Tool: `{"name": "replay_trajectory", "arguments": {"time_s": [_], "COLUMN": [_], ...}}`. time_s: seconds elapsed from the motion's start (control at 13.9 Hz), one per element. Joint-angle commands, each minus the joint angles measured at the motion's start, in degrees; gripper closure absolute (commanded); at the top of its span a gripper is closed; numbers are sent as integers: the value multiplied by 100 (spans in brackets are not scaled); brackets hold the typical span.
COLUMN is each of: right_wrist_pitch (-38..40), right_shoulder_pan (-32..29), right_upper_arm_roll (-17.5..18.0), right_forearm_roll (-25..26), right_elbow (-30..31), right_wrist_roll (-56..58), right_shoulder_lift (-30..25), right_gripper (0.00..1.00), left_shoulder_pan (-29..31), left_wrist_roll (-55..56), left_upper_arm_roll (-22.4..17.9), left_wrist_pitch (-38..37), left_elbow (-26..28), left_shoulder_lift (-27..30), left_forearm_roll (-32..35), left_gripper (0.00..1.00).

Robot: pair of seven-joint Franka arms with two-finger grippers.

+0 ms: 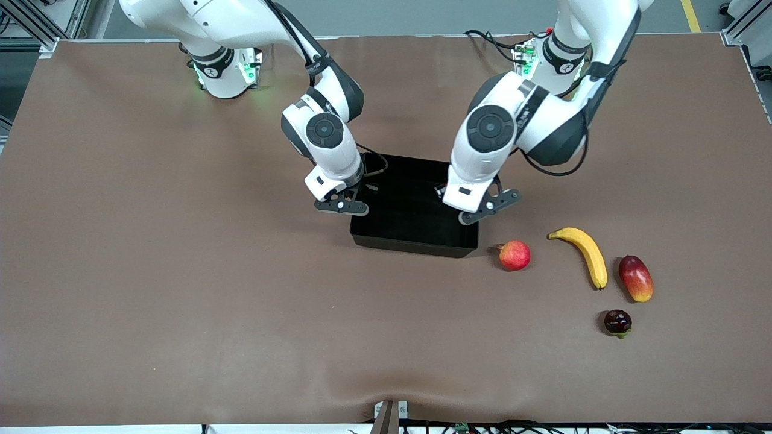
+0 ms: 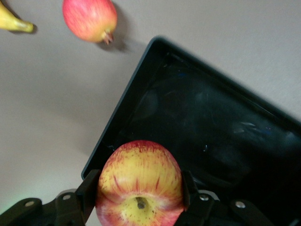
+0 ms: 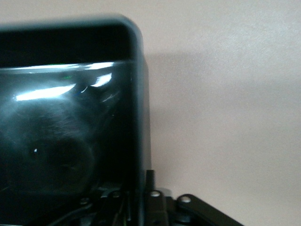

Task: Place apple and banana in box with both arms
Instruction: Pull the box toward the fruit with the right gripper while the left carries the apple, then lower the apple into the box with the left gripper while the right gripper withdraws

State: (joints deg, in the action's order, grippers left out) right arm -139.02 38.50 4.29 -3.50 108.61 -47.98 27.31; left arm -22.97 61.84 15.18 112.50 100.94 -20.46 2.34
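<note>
My left gripper [image 1: 477, 210] [image 2: 139, 188] is shut on the apple [image 2: 139, 184], red with yellow streaks, and holds it over the black box's [image 1: 416, 246] corner toward the left arm's end. The arm hides the apple in the front view. The box's wall [image 2: 123, 107] shows under the apple. My right gripper [image 1: 341, 204] [image 3: 141, 182] is low at the box's wall [image 3: 137, 94] toward the right arm's end, with its fingers closed on that wall, one inside and one outside. The yellow banana [image 1: 584, 253] [image 2: 13, 21] lies on the table toward the left arm's end, nearer the front camera than the box.
A pinkish-red round fruit with a nub [image 1: 514, 255] [image 2: 90, 19] lies by the box's near corner. A red-yellow mango [image 1: 635, 278] lies beside the banana. A small dark fruit [image 1: 618, 322] lies nearer the front camera. A brown cloth covers the table.
</note>
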Motion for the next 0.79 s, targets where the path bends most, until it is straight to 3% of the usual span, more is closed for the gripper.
{"name": "replay_trajectory", "arguments": {"time_s": [0.0,0.22,0.43,0.72], "right_wrist_pitch": [32,50,163,664], "right_shoulder_pan": [-18,-149,-535,-1353], "right_upper_arm_roll": [-34,-52,-78,-78], "right_forearm_roll": [-98,-98,-89,-89], "right_elbow": [11,11,11,20], "right_wrist_roll": [-54,16,60,1219], "right_shoulder_lift": [-112,-181,-392,-805], "right_gripper": [0,0,0,0], "left_shoulder_pan": [-58,-233,-287,-322], "left_wrist_roll": [109,512,951,1085], "left_upper_arm_roll": [-24,-33,-24,-24], "left_wrist_pitch": [691,1308,1607,2046], "left_elbow": [609,918,989,980], "left_shoulder_lift": [42,-151,-449,-837], "left_forearm_roll": [73,91,695,1014], "left_gripper": [100,100,100,100]}}
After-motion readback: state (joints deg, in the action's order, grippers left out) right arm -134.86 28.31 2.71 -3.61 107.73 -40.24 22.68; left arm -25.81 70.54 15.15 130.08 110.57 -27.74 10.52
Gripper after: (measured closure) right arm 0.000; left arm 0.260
